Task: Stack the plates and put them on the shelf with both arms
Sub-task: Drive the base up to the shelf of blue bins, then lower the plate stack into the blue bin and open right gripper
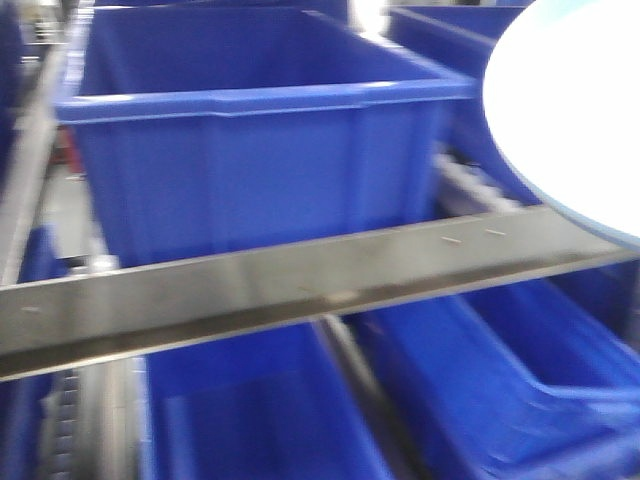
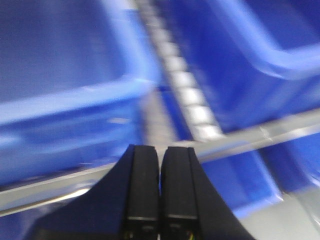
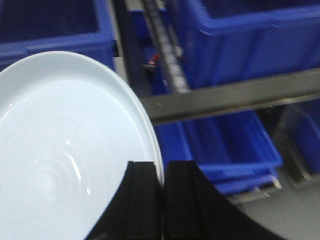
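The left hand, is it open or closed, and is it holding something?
Closed and empty. The left hand has its two black fingers pressed together with nothing between them, above a blue crate.

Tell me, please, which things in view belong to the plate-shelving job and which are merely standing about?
Part of the job:
- glossy pale blue-white round plate, pinched at its rim by the right claw
- brushed stainless-steel shelf rail
- left claw, shut, holding nothing

Standing about:
- large blue plastic crates
- metal roller track

You see a glossy pale plate [image 3: 60, 150] at 2 o'clock, its rim pinched, before the steel shelf [image 3: 235, 97] at 3 o'clock.
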Tool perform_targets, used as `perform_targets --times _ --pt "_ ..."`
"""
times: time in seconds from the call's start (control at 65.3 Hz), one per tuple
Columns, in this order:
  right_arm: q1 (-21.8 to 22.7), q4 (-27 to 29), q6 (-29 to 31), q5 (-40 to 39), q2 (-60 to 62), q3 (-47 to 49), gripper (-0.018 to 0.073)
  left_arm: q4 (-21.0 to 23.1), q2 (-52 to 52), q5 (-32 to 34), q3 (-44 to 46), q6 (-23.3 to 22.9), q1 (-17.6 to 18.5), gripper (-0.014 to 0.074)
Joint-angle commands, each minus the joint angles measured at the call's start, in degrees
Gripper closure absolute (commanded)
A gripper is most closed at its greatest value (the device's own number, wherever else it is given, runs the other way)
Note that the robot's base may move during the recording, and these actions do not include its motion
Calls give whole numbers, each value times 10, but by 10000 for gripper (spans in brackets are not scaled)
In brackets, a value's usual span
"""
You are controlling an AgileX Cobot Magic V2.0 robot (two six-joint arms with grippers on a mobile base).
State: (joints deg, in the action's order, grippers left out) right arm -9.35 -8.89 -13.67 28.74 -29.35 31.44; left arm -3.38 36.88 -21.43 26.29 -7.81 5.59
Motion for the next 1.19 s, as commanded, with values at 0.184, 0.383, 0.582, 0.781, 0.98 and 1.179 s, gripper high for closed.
perform_targets --times 0.184,0.383,0.582,0.781,0.98,1.179 --pt "4 -5 1 -55 0 18 503 0 -1 43 16 -3 5 511" --pt "4 -5 1 -55 -1 18 503 0 -1 43 16 -3 5 511" --pt "4 -5 1 -55 -1 18 503 0 -1 43 16 -3 5 511" --pt "4 -5 1 -55 -1 18 503 0 -1 43 16 -3 5 511" --pt "4 -5 1 -55 -1 18 503 0 -1 43 16 -3 5 511" --pt "4 -5 1 -55 -1 18 503 0 -1 43 16 -3 5 511"
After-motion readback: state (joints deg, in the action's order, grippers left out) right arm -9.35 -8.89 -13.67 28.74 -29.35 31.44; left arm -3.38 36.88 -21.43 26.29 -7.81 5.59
